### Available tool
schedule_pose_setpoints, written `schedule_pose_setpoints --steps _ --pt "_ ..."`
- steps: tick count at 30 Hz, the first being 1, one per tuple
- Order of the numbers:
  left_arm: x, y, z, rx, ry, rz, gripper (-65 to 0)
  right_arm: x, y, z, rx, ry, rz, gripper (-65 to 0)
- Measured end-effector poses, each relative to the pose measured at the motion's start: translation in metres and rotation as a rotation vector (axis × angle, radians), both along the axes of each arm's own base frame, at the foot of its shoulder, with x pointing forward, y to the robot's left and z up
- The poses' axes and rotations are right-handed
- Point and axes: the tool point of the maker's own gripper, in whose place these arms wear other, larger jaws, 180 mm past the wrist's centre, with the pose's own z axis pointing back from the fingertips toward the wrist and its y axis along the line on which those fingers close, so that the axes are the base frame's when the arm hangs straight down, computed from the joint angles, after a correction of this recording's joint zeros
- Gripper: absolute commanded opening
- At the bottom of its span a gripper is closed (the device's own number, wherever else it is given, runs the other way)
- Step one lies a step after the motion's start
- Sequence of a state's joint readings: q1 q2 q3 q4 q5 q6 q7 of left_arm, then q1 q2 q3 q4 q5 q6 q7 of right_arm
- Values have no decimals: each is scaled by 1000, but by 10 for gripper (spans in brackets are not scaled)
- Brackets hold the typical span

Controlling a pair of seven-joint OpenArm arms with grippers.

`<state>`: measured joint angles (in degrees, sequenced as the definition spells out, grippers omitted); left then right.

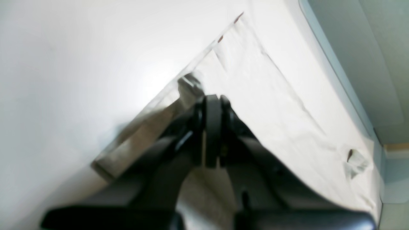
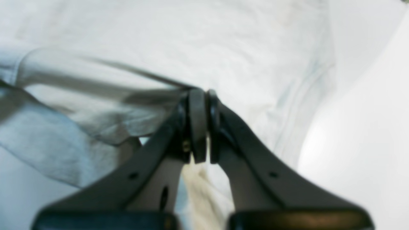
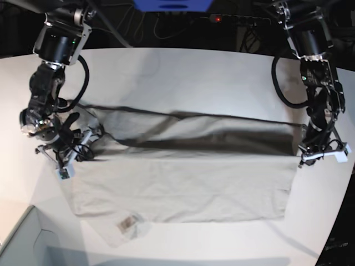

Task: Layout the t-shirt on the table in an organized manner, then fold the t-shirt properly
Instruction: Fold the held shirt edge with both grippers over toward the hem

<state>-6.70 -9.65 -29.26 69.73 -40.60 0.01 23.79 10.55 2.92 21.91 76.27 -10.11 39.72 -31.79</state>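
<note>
1. The table [image 3: 183, 66] is white and broad, bare on its far side.
2. The t-shirt [image 3: 183, 188] lies across the near half, long axis running side to side; its far edge is lifted taut between the arms, so the fold would likely travel toward the near hem.
3. The left gripper [image 3: 304, 148] has its jaws closed on one raised corner.
4. The right gripper [image 3: 87, 145] pinches the opposite corner, equally near.

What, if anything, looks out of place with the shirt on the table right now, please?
The t-shirt is mid-fold: both grippers, left and right, pinch its far edge, lifted. The near left corner by the label lies rumpled and askew.
</note>
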Motion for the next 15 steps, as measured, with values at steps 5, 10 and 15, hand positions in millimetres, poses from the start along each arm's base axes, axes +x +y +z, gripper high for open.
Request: schedule_pose_setpoints --steps 5,10,15 --pt "6 2 5 22 -3 1 -645 19 23 15 -4 -48 71 -650" --pt "8 5 6 89 17 -8 -645 28 40 15 20 -80 120 -650" --pt "11 7 -5 79 48 -5 -609 23 31 -20 35 31 118 -603"
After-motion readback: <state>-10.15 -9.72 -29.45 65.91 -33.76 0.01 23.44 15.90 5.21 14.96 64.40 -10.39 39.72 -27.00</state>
